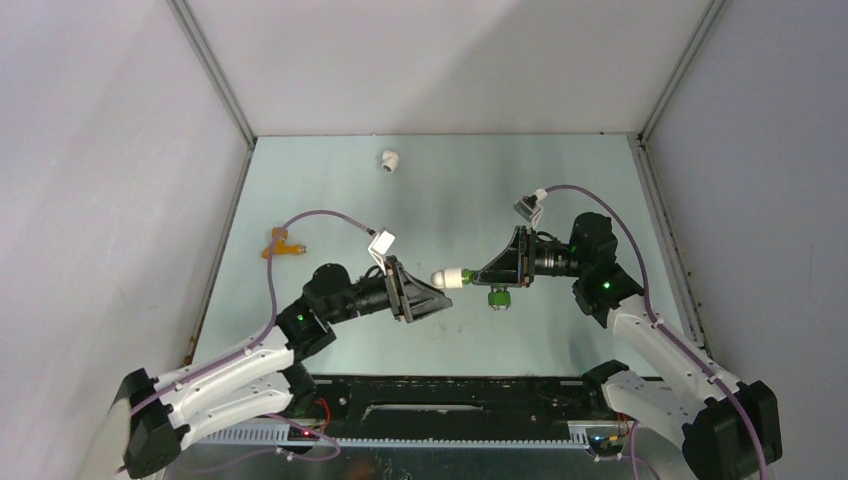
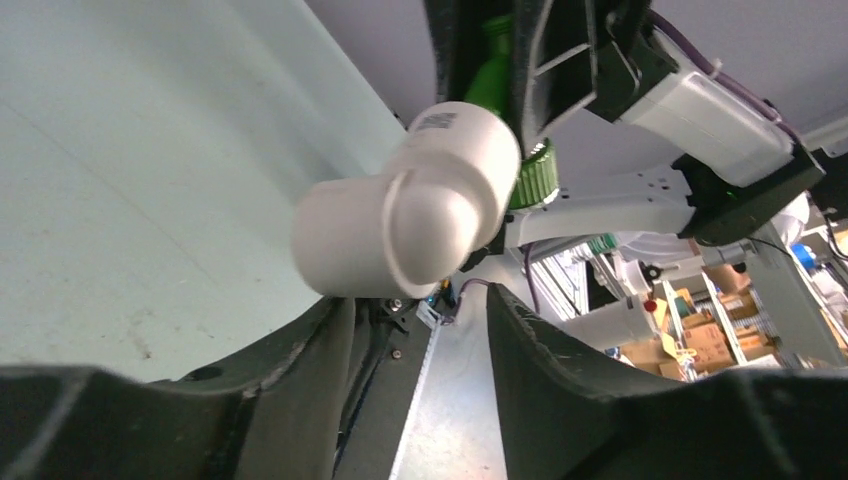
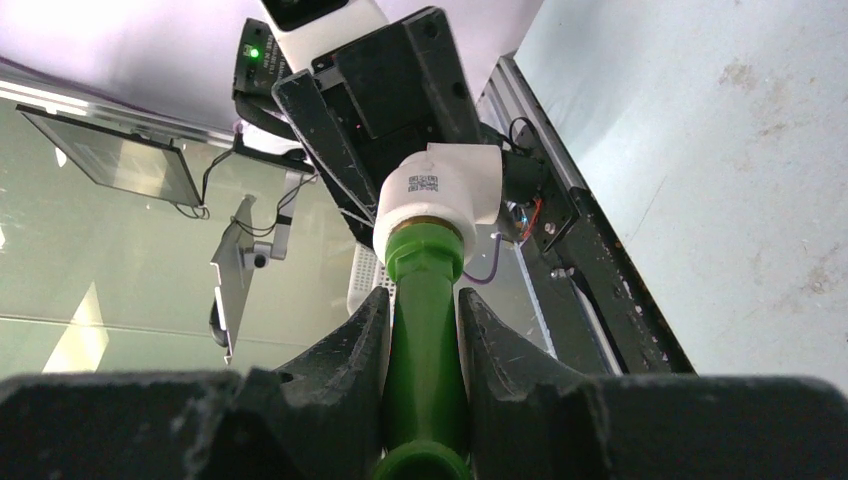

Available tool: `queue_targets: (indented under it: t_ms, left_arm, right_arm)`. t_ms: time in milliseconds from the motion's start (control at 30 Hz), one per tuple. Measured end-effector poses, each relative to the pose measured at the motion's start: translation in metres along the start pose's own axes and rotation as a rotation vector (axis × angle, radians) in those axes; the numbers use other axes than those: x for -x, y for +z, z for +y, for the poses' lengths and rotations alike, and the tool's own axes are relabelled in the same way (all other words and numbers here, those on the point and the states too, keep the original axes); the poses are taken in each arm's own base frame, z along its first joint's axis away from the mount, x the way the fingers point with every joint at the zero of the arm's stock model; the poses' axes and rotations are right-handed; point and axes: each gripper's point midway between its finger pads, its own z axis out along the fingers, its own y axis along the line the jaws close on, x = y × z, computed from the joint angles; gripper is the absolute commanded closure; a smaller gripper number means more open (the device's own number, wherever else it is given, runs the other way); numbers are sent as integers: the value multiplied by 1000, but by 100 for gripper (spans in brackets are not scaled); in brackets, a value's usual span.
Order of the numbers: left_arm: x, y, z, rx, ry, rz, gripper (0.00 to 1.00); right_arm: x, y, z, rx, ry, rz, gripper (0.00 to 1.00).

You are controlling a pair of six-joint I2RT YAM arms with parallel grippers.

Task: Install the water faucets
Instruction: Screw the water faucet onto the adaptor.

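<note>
Right pincer (image 3: 422,300): clamped on green faucet (image 3: 425,260), elbow (image 3: 440,195) on its tip. Left pincer (image 2: 418,300): parted, just beside elbow. Pending: orange faucet (image 1: 280,243), spare elbow (image 1: 389,159).

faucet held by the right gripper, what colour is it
Green; the faucet shows best in the right wrist view.

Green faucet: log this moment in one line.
right jaws: shut on green faucet | faucet end: in white elbow | left jaws: open by elbow | orange faucet: lying on table
</note>
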Motion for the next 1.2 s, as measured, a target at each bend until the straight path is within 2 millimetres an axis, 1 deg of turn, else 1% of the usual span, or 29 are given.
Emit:
queue_targets:
  t_ms: [133,300,433,500,533,600,667,733,800,900,967,1033,1100,1200]
  left_arm:
    - [2,1,12,36,21,-40,33]
    - [11,0,19,41,41,-109,24]
    - [18,-7,22,38,46,-159,16]
    - [25,-13,20,27,49,-193,13]
    - [30,-16,16,16,48,-214,10]
    - [41,-22,6,-18,38,-259,8]
    - [47,-26,-2,-50,14,-286,5]
    - [49,-26,-8,-74,-26,-290,1]
    - [48,-26,-8,-78,-62,-279,0]
    - [41,-23,1,-30,-105,-243,0]
    - [41,-23,5,19,-123,-223,0]
    - [46,-24,3,54,-126,-221,0]
    - [53,-27,-4,64,-127,-225,0]
    - [57,-28,-11,58,-146,-223,0]
  right_arm:
    - [0,0,0,1,0,2,100]
    - [0,0,0,1,0,2,100]
    - [0,0,0,1,-1,1,100]
    - [-1,0,0,0,1,2,100]
    - [-1,0,0,-1,1,2,100]
    - [-1,-1,0,-2,-1,2,100]
    - [-1,-1,0,-2,-2,2,100]
    - [-1,-1,0,-2,-4,2,100]
    - [-1,-1,0,-2,-5,2,100]
    - [-1,-1,1,0,-7,1,100]
    - [-1,-1,1,1,-11,0,100]
    - [-1,-2,2,2,-15,-1,100]
    - [-1,-2,3,5,-23,-2,100]
    - [0,-2,4,12,-64,-8,100]
